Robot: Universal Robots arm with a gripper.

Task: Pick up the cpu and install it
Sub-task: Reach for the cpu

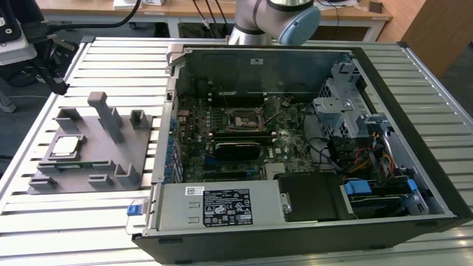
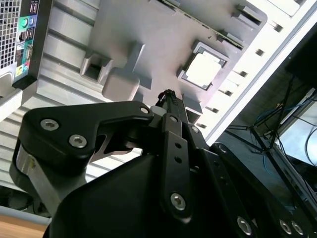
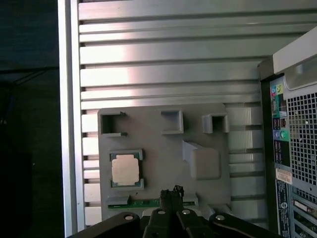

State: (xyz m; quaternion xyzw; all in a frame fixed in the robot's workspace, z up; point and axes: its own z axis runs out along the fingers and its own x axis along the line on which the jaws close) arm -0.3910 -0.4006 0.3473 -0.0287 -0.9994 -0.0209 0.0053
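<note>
The cpu (image 1: 65, 147), a small square chip with a shiny pale top, lies flat in a recess of the grey holder block (image 1: 96, 166) on the table, at the exterior view's left. Both wrist views look down on the cpu (image 3: 125, 169) (image 2: 204, 69) from well above. My gripper (image 3: 171, 191) (image 2: 167, 94) hangs over the holder block (image 3: 163, 148), off to one side of the chip and clear of it. Its black fingers are shut with nothing between them. The black square socket (image 1: 244, 119) sits in the middle of the motherboard.
An open computer case (image 1: 384, 72) lies on the slatted metal table (image 1: 118, 61), with drive cage and cables at the exterior view's right. A long green memory stick (image 3: 143, 202) rests in the holder beside the chip. A tall grey post (image 1: 107, 113) rises from the holder.
</note>
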